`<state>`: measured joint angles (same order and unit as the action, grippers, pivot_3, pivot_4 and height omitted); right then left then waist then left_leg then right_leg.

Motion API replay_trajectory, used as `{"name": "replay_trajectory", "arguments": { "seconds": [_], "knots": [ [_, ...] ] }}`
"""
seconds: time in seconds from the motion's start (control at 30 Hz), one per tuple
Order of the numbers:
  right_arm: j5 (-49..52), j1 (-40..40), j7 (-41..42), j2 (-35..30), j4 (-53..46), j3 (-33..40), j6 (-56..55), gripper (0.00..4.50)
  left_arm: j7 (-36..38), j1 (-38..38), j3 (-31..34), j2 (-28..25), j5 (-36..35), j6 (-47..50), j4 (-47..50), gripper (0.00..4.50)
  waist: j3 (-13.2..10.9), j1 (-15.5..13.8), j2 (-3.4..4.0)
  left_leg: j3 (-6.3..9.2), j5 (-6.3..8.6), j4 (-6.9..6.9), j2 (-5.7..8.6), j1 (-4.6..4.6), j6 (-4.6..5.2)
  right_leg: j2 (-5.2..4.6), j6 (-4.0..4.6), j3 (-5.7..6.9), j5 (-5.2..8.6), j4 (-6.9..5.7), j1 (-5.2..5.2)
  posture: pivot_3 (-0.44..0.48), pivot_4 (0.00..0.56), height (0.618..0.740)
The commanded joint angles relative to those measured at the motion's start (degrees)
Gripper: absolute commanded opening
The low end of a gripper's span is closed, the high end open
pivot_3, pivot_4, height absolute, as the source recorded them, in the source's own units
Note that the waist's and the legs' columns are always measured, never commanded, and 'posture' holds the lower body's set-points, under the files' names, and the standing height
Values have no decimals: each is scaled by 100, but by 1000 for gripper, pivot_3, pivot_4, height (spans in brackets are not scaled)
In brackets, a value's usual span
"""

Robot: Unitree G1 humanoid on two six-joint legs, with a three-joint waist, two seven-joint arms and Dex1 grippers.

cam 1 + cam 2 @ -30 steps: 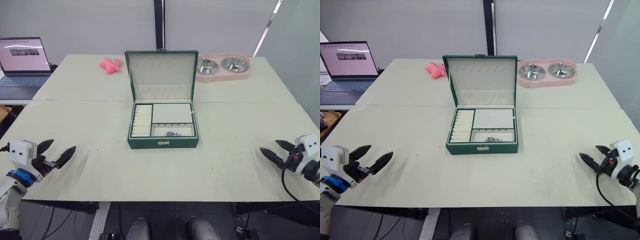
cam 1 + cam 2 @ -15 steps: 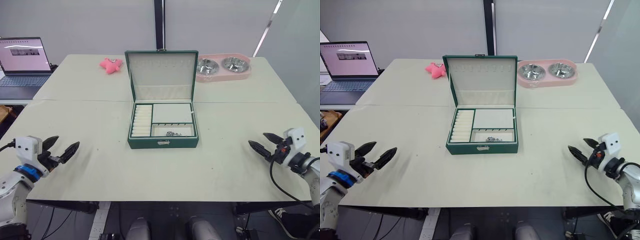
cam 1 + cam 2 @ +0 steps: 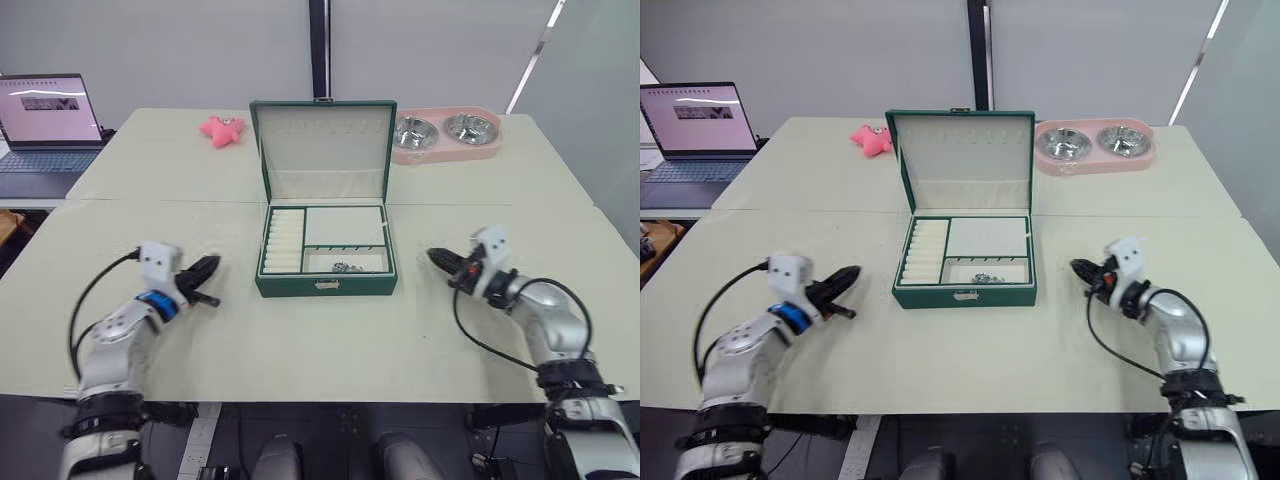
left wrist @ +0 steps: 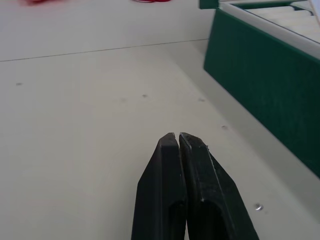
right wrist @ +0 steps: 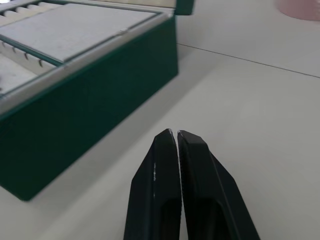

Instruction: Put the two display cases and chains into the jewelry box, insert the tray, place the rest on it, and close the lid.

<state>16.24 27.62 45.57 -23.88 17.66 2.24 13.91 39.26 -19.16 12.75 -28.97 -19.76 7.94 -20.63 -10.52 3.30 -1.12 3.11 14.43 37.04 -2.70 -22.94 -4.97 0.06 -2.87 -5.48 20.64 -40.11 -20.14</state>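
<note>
head stereo overlooking table [image 3: 200, 340], wrists low

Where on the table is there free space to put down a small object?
The wide strip in front of the jewelry box is bare, bordered by the left tool and right tool. The far edge is crowded: pink toy and bowl holder.

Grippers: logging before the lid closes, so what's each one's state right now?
Left gripper: shut, holding nothing.
Right gripper: shut, holding nothing.

Jewelry box [image 3: 326, 287] centre table [image 3: 300, 340]; tray [image 3: 343, 226] inside; laptop [image 3: 45, 130] far left; bowl holder [image 3: 445, 148] behind-right.
</note>
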Motion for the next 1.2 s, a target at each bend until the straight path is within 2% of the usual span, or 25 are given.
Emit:
{"name": "replay_trajectory", "arguments": {
  "seconds": [0.03, 0.43, 0.83, 1.2],
  "knots": [
    [-104, 280, -79, 173, 29, -127, -116, 25, -48, -243, -92, 112, 76, -49, -33, 0, 0, 0, 0, -1, 0, -1, 0, -4, 0, -1, 0, 0, 0, 1, -4, 0, 150, 740],
    [-187, 536, 92, 513, 146, -439, -90, 25, 195, -482, -554, 580, 145, 69, 85, 0, 1, 18, 0, -2, -1, 0, -1, -1, -1, -2, 0, 0, 0, -3, -6, 0, 150, 740],
    [151, -5, 402, 473, -865, -574, 661, 25, 733, 17, -754, 638, -104, 607, 808, 0, 2, -3, 1, -1, 0, -2, 1, -2, 0, -5, 0, 1, 0, 1, -4, 0, 150, 740],
    [362, -593, 394, 380, -1742, -647, 1258, 25, 839, 541, -866, 605, -210, 934, 1476, 0, 4, -3, 1, -2, 1, -4, 2, 1, 1, -5, 0, -1, 0, 3, 0, 0, 150, 740]
  ]
}}
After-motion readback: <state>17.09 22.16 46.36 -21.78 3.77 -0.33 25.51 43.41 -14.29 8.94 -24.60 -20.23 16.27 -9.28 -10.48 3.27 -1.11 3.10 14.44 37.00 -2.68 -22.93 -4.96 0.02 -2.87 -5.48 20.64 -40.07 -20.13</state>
